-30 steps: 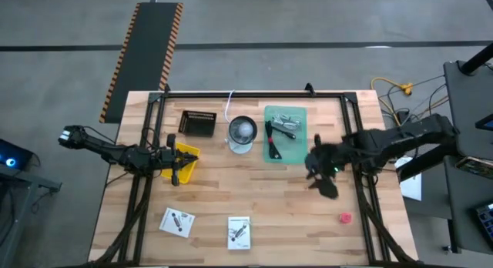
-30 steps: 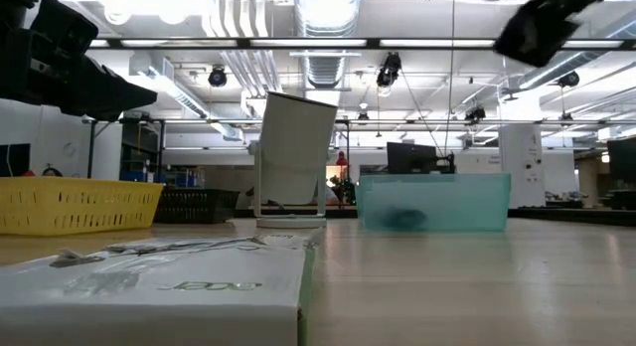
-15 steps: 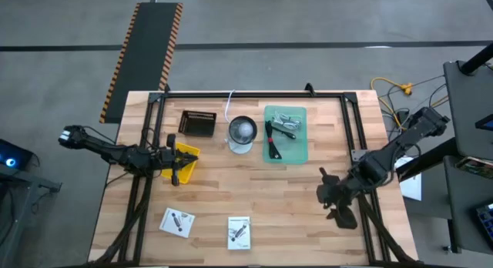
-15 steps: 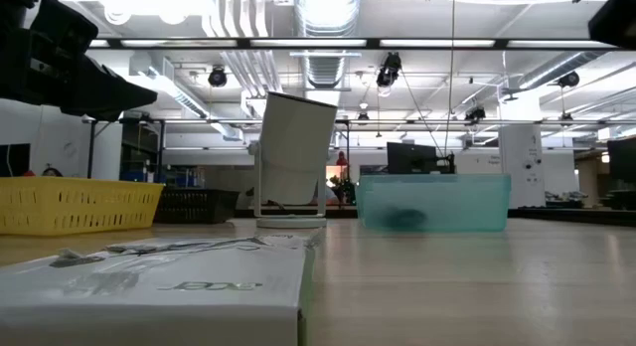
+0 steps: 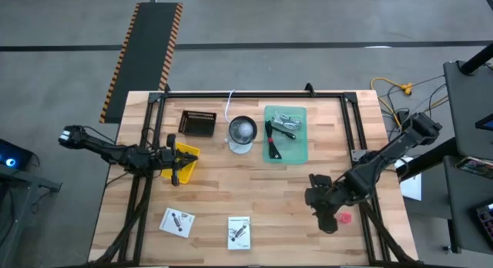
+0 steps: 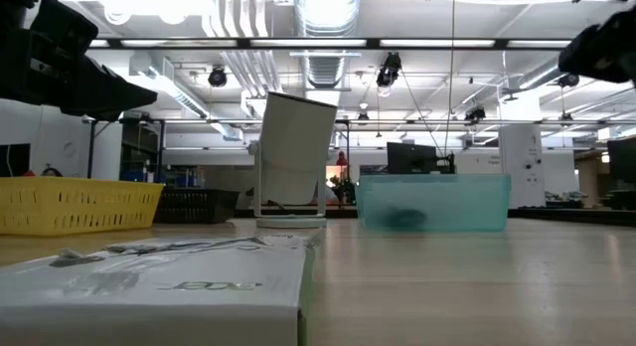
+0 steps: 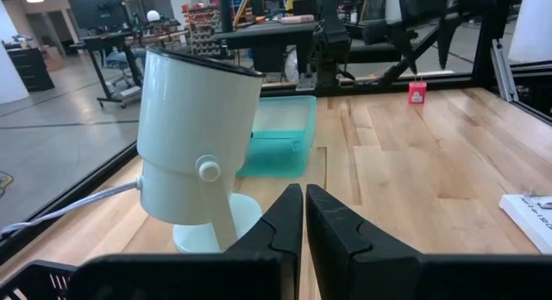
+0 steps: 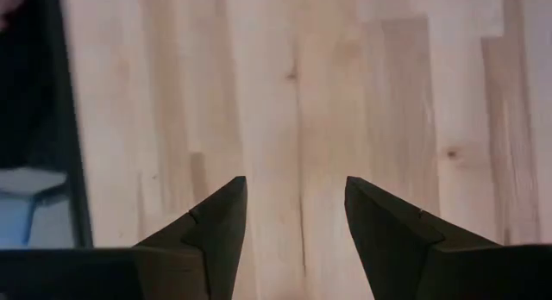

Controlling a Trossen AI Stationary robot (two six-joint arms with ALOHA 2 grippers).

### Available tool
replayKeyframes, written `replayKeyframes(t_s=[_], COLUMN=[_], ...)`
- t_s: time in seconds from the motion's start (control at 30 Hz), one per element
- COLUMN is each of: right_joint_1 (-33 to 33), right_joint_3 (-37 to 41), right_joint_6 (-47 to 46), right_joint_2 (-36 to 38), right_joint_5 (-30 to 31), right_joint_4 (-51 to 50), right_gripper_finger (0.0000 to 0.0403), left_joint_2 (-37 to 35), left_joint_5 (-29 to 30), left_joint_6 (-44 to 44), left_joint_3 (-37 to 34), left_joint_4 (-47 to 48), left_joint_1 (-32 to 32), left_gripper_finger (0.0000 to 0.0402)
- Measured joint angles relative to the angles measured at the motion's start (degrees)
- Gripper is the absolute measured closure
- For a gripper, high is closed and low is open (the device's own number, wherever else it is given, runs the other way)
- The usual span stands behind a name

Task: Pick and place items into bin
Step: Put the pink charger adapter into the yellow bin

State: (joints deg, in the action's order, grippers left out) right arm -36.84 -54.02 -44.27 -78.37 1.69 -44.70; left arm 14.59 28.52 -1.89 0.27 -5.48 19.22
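**Right tool above the pink lump, fingers apart, nothing held**

**State, left to right.** The left tool rests at the counter's left side over the yellow basket, fingers pressed together and empty. Two white cards lie near the front edge. Farther back stand a black crate, a white lamp and the teal bin, which already holds a dark tool and a silver piece. The right tool hangs near the front right, just beside the pink lump. Its fingers stand apart with only bare wood between them.

**Risks.**
- Misaligned descent: the lump sits to one side of the tool, not between the fingers. Closing there would likely miss it or nudge it toward the counter edge.
- Roll-out: the lump is small and probably light; an off-centre pinch could squirt it free.
- Transfer: the lamp stands just beyond the bin; a wide swing could strike it.

**View differences.**
- High view: the only one giving the full layout, including lump and tool together.
- Low view: shows a card box close up, the basket, lamp and bin in profile, and a dark shape inside the bin; the lump is absent.
- Left wrist view: shows the closed fingers, and the lump far across the counter.
- Right wrist view: confirms the finger gap is empty; the lump is out of frame.
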Motion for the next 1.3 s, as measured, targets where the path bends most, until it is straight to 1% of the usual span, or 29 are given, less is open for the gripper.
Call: replayKeyframes(t_s=[0.1, 0.2, 0.37, 0.53, 0.63, 0.87, 1.0, 1.17, 1.3], right_joint_1=[0.01, -0.07, -0.02, -0.32, -1.73, -6.15, -8.14, -10.25, -11.09], right_joint_3=[0.0, 0.0, 0.0, 0.02, 0.02, 0.02, 0.02, 0.25, 0.26], right_joint_6=[-2.47, -4.84, -13.67, -25.66, -31.42, -44.74, -51.91, -62.22, -64.08], right_joint_2=[-1.99, -3.45, -4.99, -4.66, -3.89, -3.08, -3.1, -3.12, -3.12], right_joint_5=[-0.5, -3.64, -6.96, -12.08, -13.68, -13.97, -14.01, -14.19, -14.25], right_joint_4=[-0.2, -1.69, -9.28, -16.81, -17.96, -18.11, -19.24, -23.44, -23.17], right_gripper_finger=[0.0212, 0.0198, 0.0161, 0.0128, 0.0125, 0.0145, 0.0148, 0.0138, 0.0126], left_joint_2=[0.0, -0.02, 0.0, -0.08, -0.04, -0.03, 0.0, -0.02, 0.0], left_joint_5=[0.01, 0.0, 0.01, -0.01, -0.01, 0.0, 0.01, -0.01, 0.01], left_joint_6=[0.0, 0.0, 0.0, 0.0, 0.0, 0.0, 0.0, 0.0, 0.0], left_joint_3=[0.0, 0.0, 0.0, 0.0, 0.0, 0.0, 0.0, 0.0, 0.0], left_joint_4=[0.0, -0.02, -0.02, 0.0, 0.04, 0.0, -0.02, -0.02, -0.02], left_joint_1=[-0.02, -0.02, -0.02, -0.01, -0.01, -0.02, -0.01, -0.01, -0.02], left_gripper_finger=[0.04, 0.04, 0.04, 0.04, 0.04, 0.04, 0.04, 0.04, 0.04])
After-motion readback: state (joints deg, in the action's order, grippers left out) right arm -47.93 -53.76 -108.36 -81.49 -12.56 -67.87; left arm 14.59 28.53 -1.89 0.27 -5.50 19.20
